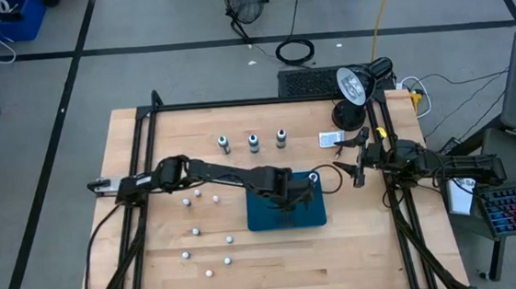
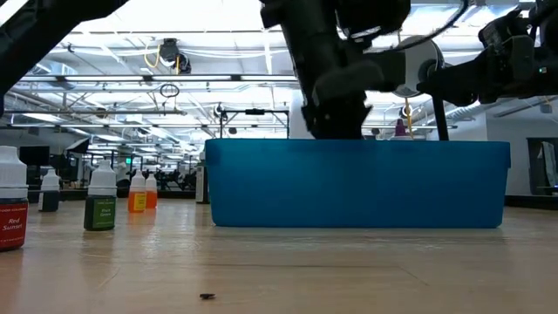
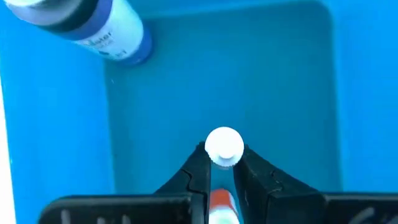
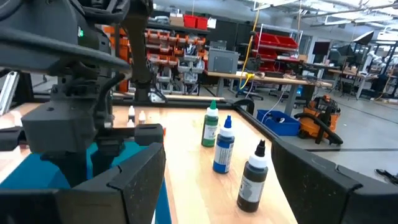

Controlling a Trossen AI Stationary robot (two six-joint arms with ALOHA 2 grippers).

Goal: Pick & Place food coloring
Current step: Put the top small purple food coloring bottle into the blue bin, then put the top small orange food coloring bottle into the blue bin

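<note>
Over the blue bin (image 1: pixel 287 218) at mid-table (image 1: pixel 157 263), the left gripper (image 3: pixel 222 167) clamps a white-capped food coloring bottle (image 3: pixel 223 146).
Inside the bin stands a blue bottle (image 3: pixel 93 28); three more bottles (image 1: pixel 253 142) stand behind it, and the right gripper (image 1: pixel 359 164) waits open beside the bin.

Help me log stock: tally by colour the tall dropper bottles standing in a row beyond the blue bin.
Green dropper bottle: 1
Blue dropper bottle: 1
Black dropper bottle: 1
Total: 3
</note>
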